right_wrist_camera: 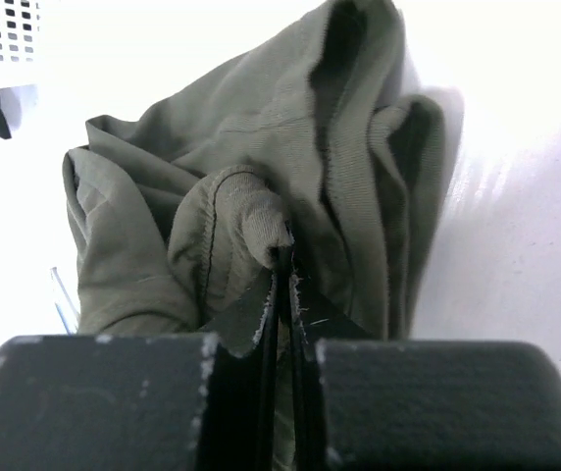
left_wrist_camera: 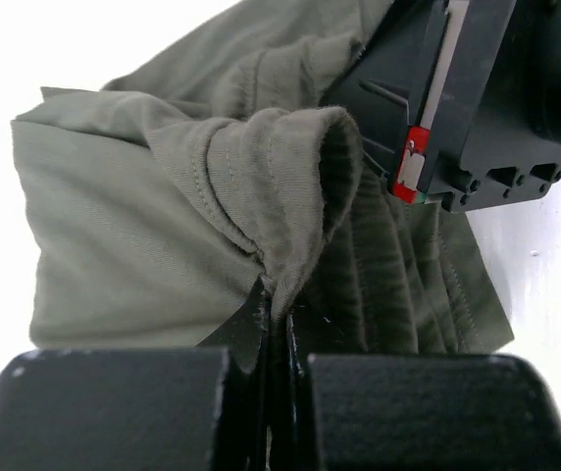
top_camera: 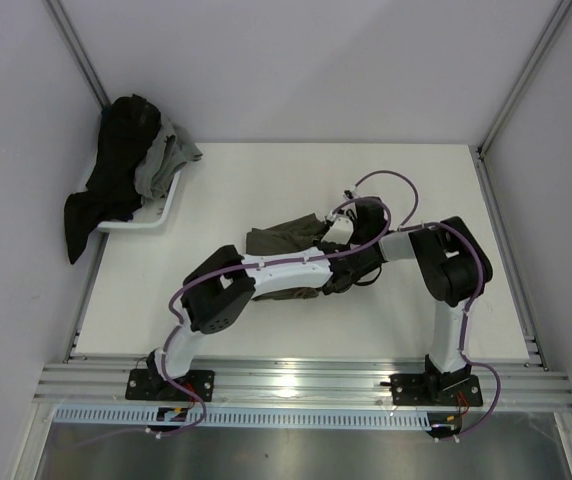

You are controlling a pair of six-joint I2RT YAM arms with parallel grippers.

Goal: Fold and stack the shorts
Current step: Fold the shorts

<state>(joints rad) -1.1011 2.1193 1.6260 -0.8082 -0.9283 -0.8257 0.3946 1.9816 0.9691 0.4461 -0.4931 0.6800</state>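
Observation:
The olive-green shorts (top_camera: pixel 278 240) lie bunched in the middle of the table, partly hidden under my left arm. My left gripper (top_camera: pixel 334 280) is shut on a rolled fold of the shorts' fabric (left_wrist_camera: pixel 261 186); its closed tips (left_wrist_camera: pixel 279 304) pinch the cloth. My right gripper (top_camera: pixel 334 234) is just behind it, also shut on a fold of the shorts (right_wrist_camera: pixel 251 221), with the tips (right_wrist_camera: pixel 282 267) closed on the cloth. The right gripper's black body (left_wrist_camera: pixel 457 98) shows in the left wrist view, close over the shorts.
A white basket (top_camera: pixel 156 218) stands at the table's far left with dark and grey garments (top_camera: pixel 126 160) piled in it and hanging over its edge. Its perforated wall (right_wrist_camera: pixel 1 29) shows in the right wrist view. Grey walls enclose the table.

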